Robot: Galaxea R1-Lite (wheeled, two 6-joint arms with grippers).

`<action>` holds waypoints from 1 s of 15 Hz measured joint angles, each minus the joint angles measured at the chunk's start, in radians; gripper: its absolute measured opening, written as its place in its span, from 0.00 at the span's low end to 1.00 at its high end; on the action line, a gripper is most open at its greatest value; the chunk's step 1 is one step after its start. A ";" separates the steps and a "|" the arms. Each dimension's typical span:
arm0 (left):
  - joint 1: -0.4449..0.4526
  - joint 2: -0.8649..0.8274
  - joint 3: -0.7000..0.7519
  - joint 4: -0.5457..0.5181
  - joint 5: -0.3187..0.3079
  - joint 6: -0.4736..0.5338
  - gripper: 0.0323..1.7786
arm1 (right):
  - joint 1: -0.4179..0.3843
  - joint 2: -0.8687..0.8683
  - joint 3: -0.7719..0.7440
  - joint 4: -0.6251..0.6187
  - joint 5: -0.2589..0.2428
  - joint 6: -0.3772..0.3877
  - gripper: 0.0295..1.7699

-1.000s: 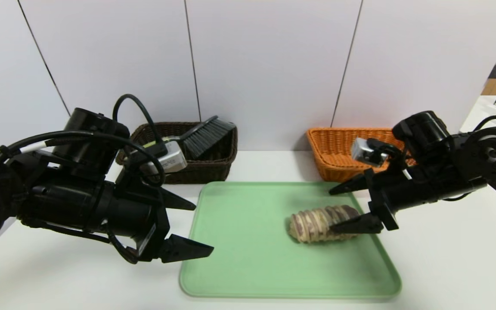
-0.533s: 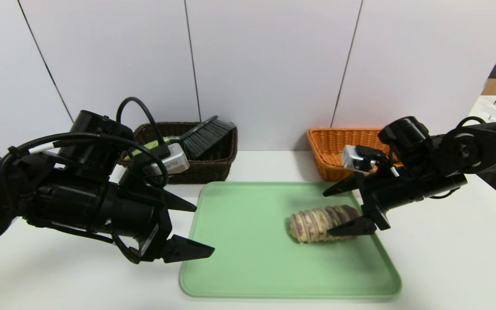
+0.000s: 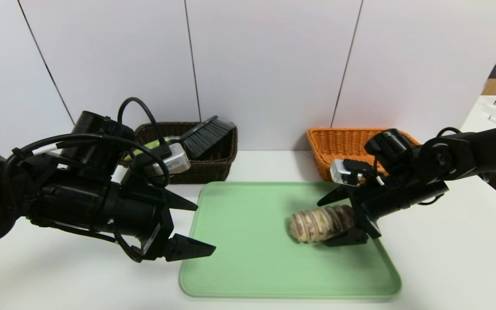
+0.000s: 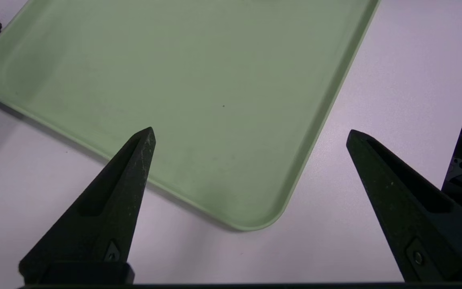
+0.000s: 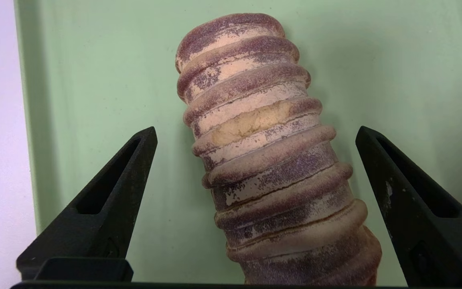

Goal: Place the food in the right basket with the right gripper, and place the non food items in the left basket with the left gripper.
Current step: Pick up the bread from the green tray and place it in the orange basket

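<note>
Straddling bread roll (image 3: 319,223), right gripper (image 3: 336,219) splayed

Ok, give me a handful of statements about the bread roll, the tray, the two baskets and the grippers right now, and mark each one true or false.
1. The bread roll lies on the green tray. True.
2. The right gripper is shut on the roll. False: its fingers stand open on either side of the roll's end, with gaps showing in the right wrist view.
3. The hand brush sits in the dark brown basket. True.
4. The orange basket holds the roll. False: the roll is on the tray.
5. The left gripper holds the brush. False: it is open and empty at the tray's left edge.
</note>
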 joint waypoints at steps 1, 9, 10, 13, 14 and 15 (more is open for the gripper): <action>0.000 0.000 0.000 0.000 0.000 0.000 0.95 | 0.000 0.004 0.000 0.000 -0.010 -0.004 0.97; 0.000 0.012 0.001 -0.003 -0.003 0.000 0.95 | 0.003 0.018 0.007 -0.003 -0.049 -0.026 0.97; 0.000 0.013 0.001 -0.010 -0.003 -0.001 0.95 | 0.003 0.019 0.007 -0.003 -0.049 -0.026 0.97; 0.000 0.016 0.001 -0.022 -0.003 -0.001 0.95 | 0.003 0.019 0.006 -0.005 -0.049 -0.025 0.96; 0.000 0.017 0.001 -0.022 -0.003 -0.001 0.95 | 0.003 0.019 0.006 -0.005 -0.047 -0.024 0.84; 0.000 0.017 0.001 -0.025 -0.003 -0.001 0.95 | 0.003 0.019 0.006 -0.005 -0.047 -0.024 0.74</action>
